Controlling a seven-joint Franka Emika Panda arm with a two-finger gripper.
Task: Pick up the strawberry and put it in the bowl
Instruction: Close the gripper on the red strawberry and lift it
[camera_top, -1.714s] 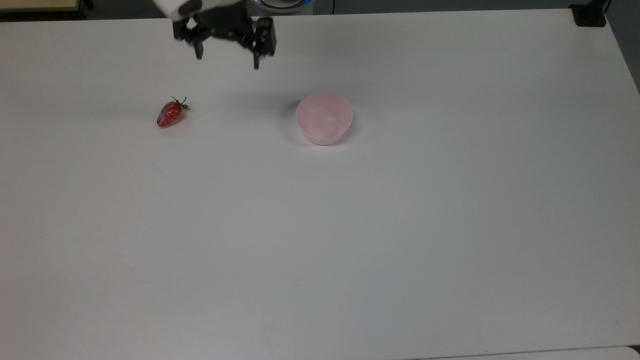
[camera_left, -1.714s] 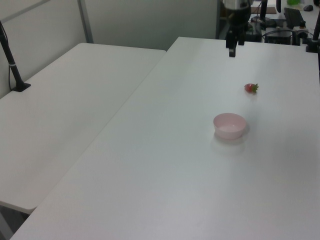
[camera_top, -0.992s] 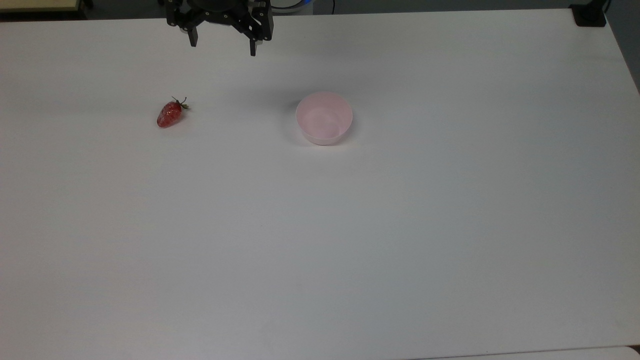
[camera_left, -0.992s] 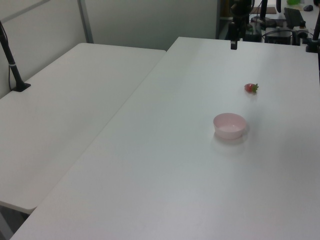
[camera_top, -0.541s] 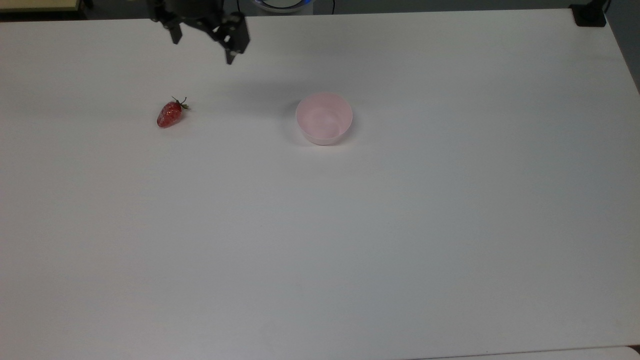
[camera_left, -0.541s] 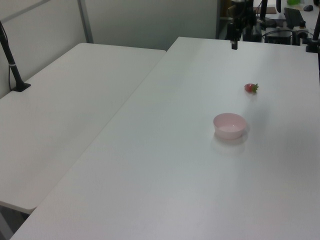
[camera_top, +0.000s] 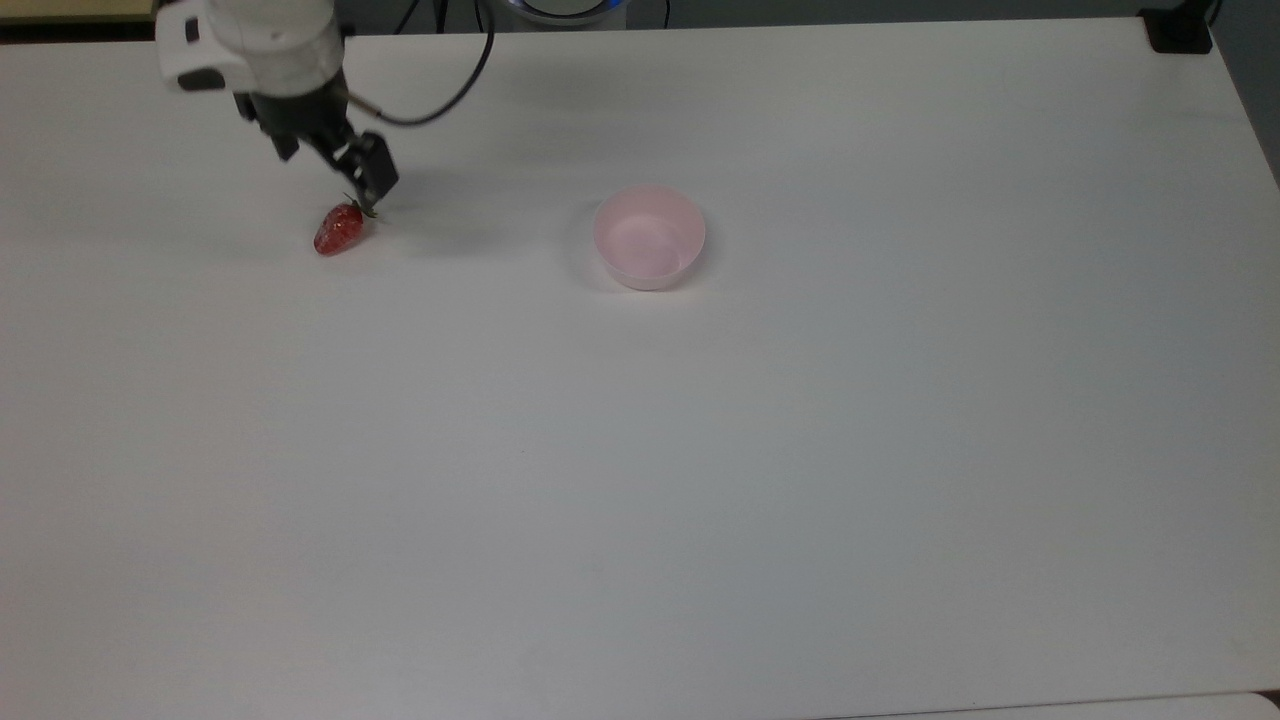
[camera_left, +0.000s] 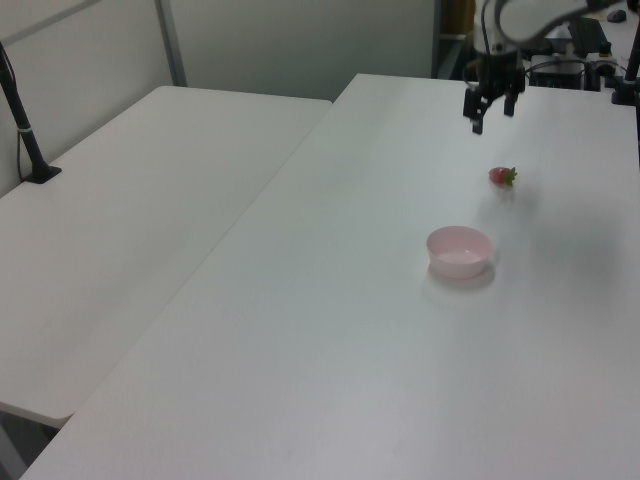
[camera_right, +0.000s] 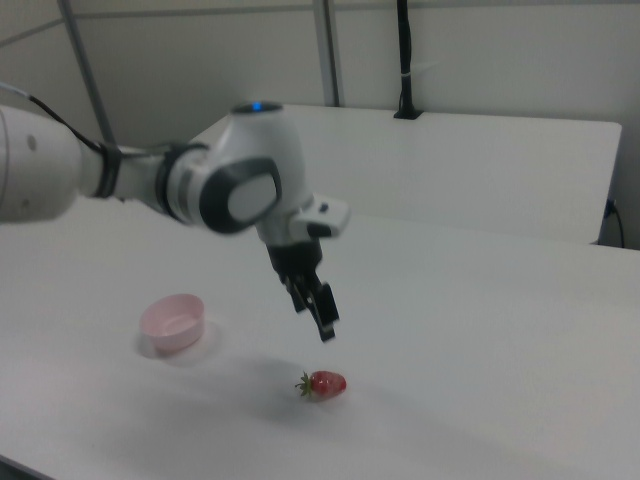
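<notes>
A small red strawberry (camera_top: 340, 230) with a green stem lies on the white table, toward the top view's left. It also shows in the left view (camera_left: 502, 176) and the right view (camera_right: 325, 384). My gripper (camera_top: 330, 170) hangs open just above and behind it, with nothing between its fingers. The left view (camera_left: 492, 117) and the right view (camera_right: 312, 320) show the gripper still in the air, clear of the fruit. A pale pink bowl (camera_top: 602, 240) stands upright to the strawberry's right in the top view, apart from it; it looks empty (camera_left: 459, 266) (camera_right: 165, 345).
A black clamp (camera_top: 1180, 30) sits at the table's corner at the top view's top right. A second white table (camera_left: 120, 200) adjoins on the left view's left, with a black post (camera_left: 20, 110) on it. The same black post (camera_right: 405, 60) stands behind in the right view.
My arm has swung toward the top view's left and come down over the strawberry, gripper staying open. Strawberry and bowl have not moved.
</notes>
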